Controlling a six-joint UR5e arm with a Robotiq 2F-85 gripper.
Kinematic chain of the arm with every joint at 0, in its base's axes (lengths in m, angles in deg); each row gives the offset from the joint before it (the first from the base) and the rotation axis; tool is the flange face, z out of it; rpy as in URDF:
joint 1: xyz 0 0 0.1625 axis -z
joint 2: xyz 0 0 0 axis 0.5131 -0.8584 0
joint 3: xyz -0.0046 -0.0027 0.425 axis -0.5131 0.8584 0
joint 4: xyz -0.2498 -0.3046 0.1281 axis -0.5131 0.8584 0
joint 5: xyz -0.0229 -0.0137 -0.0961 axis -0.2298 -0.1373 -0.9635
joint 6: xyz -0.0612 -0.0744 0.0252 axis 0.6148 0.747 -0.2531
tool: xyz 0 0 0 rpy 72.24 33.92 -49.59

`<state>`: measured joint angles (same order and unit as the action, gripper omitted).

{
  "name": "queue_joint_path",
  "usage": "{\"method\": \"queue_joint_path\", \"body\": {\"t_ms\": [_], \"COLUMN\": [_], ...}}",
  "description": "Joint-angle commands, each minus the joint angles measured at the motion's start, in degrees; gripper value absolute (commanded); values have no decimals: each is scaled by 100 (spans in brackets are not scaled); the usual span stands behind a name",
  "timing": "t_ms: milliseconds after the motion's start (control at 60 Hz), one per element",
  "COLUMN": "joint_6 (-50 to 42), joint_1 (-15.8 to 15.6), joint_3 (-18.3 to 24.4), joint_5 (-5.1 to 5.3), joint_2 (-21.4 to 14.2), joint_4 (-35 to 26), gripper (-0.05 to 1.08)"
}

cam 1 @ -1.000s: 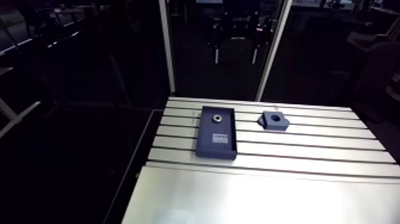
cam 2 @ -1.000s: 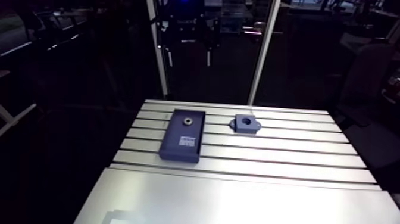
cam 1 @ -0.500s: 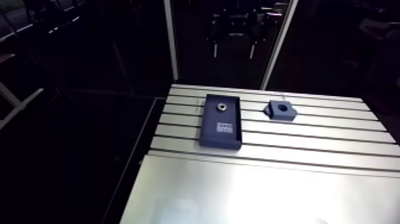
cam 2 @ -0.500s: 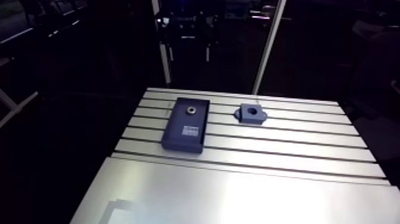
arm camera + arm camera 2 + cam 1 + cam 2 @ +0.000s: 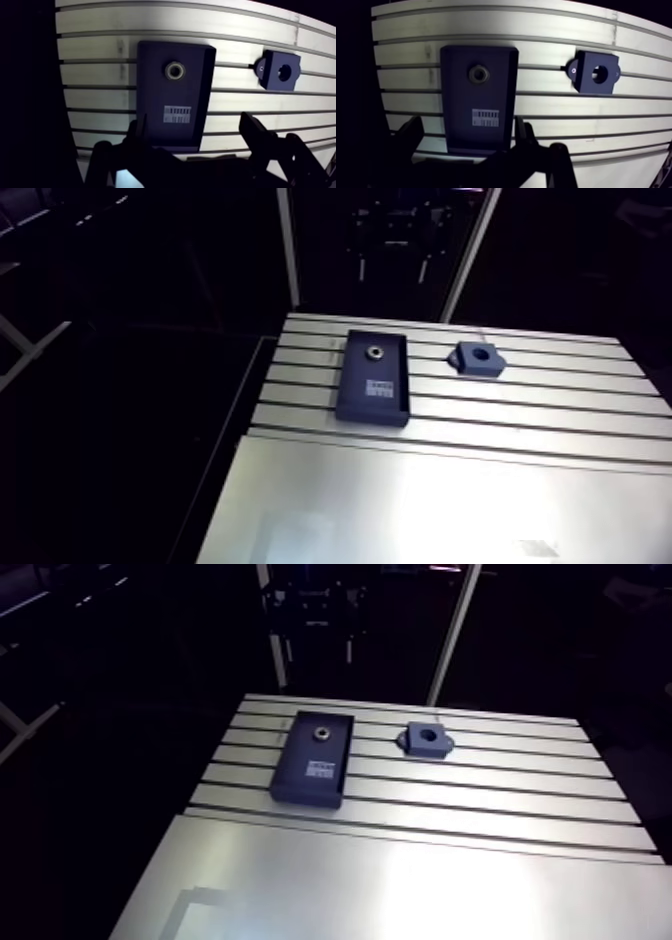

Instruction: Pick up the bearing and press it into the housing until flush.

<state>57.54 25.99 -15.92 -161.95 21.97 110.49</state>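
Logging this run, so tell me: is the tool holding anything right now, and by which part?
Nothing is held. The tool is open and empty, and the bearing lies untouched in its tray ahead of it.

You have the dark two-fingered Robotiq gripper [image 5: 196, 134] pointing down, hanging high with its fingertips touching nothing. Its two black fingers [image 5: 255, 131] stand wide apart, roughly level with each other, with an unobstructed gap between them.
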Motion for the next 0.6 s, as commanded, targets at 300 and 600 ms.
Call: {"method": "queue_joint_path", "body": {"t_ms": [300, 600], "joint_6": [42, 59], "joint_1": [-39, -75], "joint_3": [-31, -117], "joint_5": [-14, -23], "joint_2": [407, 595], "joint_4": [348, 549], "gripper": [2, 2]}}
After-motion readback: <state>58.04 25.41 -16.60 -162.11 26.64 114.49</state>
